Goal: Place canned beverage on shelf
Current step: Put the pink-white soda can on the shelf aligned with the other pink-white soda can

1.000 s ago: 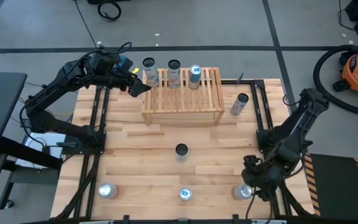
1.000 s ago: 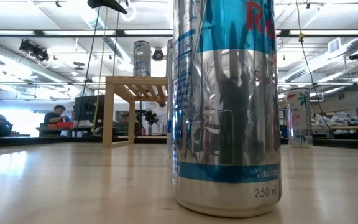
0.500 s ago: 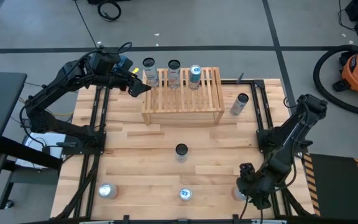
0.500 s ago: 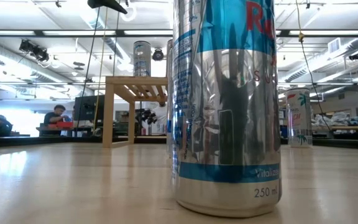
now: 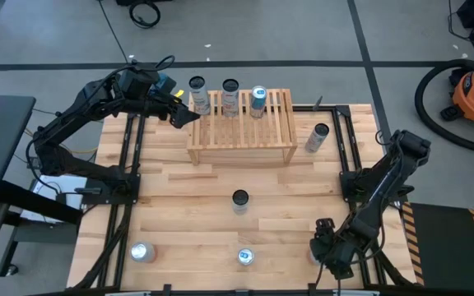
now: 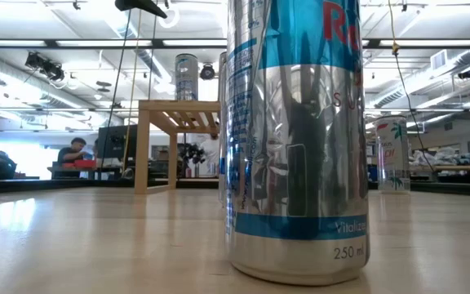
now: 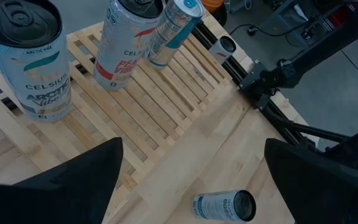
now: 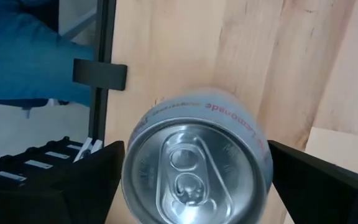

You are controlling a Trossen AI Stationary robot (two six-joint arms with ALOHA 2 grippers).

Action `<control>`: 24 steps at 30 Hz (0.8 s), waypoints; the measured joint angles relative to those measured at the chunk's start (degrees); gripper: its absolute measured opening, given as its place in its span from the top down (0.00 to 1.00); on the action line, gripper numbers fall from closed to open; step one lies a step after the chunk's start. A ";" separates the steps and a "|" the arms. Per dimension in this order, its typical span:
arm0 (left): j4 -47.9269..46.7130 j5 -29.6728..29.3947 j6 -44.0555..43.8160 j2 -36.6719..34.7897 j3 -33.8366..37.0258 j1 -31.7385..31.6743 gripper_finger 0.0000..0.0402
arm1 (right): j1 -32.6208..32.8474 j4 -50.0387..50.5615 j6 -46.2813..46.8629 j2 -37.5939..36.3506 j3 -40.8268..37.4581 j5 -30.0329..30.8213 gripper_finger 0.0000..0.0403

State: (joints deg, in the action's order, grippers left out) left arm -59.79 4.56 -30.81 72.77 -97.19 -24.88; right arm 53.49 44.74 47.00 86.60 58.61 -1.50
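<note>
1. The right gripper (image 5: 326, 249) hangs over the silver can (image 8: 197, 165) at the near right corner of the table (image 5: 188, 197), its fingers spread wide to either side of the can's top and not touching it. That straddling pose reads as the line-up for a grasp; nothing is held yet.

2. The left gripper (image 5: 186, 115) waits at the far left end of the shelf (image 5: 241, 136), fingers wide apart and empty, pointed across the slats (probably parked there out of the right arm's way).

3. The shelf stands at the far middle of the table and holds three upright cans in a row along its back edge: a Celsius can (image 7: 30, 59) nearest the left gripper, a white and red can (image 7: 126, 40) beside it, and a teal-topped can (image 7: 174, 28) next.

4. Off the shelf, a can (image 5: 317, 138) stands just right of it, a dark-topped can (image 5: 239, 200) is mid-table, and two more sit along the near edge: a blue Red Bull can (image 6: 296, 139) at the centre, a silver one (image 5: 142, 252) at the left.

5. The slats' right end is bare, so I judge there is room for the next can.
</note>
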 joint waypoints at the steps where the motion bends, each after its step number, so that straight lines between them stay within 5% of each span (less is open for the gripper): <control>1: 0.02 0.00 0.00 0.00 0.00 0.00 0.02 | 0.00 -0.15 0.02 0.19 0.00 0.30 0.04; 14: 0.01 0.00 0.01 0.01 0.00 0.02 0.02 | -0.11 -0.11 0.11 1.23 0.11 1.82 0.20; 24: 0.00 0.00 0.02 0.00 0.00 0.02 0.02 | -3.32 2.39 -5.59 1.30 3.19 -2.31 0.21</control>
State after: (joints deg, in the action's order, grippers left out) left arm -59.79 4.56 -30.79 72.77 -97.19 -24.86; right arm 50.18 47.13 41.41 87.90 61.80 -3.80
